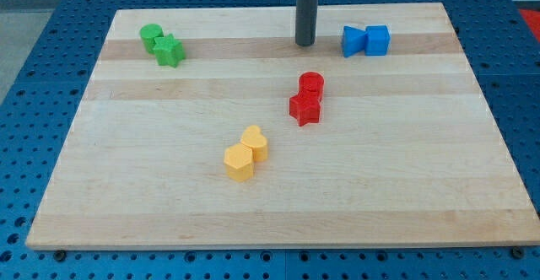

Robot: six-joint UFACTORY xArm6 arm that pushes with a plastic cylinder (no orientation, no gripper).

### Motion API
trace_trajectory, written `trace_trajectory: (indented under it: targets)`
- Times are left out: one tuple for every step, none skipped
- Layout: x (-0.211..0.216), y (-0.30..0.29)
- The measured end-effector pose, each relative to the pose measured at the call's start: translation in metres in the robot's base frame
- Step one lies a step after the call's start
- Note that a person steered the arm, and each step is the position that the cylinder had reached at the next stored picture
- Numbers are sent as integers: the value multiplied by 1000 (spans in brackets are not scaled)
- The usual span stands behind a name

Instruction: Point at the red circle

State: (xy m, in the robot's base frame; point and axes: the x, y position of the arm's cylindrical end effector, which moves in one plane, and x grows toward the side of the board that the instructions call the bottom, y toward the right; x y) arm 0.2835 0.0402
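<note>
Near board's middle, red circle [311,83] touches red star [305,108]: light, rigid, slides easily. You have no claw; my tip [305,43] sits farther back, apart. Approach from far side.

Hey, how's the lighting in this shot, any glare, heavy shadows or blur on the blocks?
Camera view: even, soft light on the pale wooden board, no glare; the red cylinder block and red star-shaped block look sharp with faint shadows; my tip, toward the view's top from them, is crisp, its rod cut off by the top edge.
</note>
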Motion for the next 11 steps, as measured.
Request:
trace_trajectory:
  targets:
    - [-1, 0]
    - [-4, -1]
    - [4, -9]
    - [29, -10]
    - [47, -11]
    - [64, -3]
    - [65, 12]
    - [65, 19]
    - [73, -19]
    - [81, -43]
    - [77, -18]
